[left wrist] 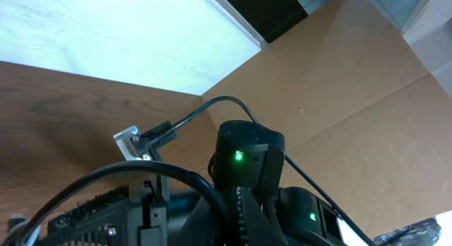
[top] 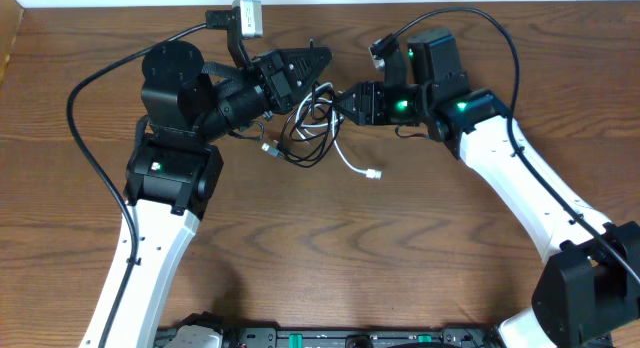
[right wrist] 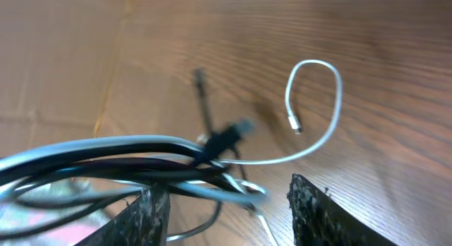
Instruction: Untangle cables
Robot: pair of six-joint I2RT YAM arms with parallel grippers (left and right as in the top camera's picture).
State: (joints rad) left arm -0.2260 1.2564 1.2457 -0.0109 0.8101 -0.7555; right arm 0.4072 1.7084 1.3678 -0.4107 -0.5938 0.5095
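Note:
The cables are a black cord (top: 303, 148) and a white cord (top: 350, 164) looped together between the two grippers. My left gripper (top: 316, 70) is shut above the bundle's top loops and seems to hold them up. My right gripper (top: 338, 104) reaches in from the right. In the right wrist view, blurred black (right wrist: 134, 165) and white (right wrist: 85, 148) strands run across the wide gap of the right gripper (right wrist: 229, 198), raised off the wood. The white cord's free end (right wrist: 332, 112) hangs in the air above the table beyond. The left wrist view faces sideways and shows no cords.
A brown wooden table (top: 330, 248) carries everything. Cardboard panels (top: 8, 38) stand along its left and right edges. The right arm's body (left wrist: 247, 161) fills the left wrist view, with a thick black arm wire (left wrist: 106, 177) crossing it.

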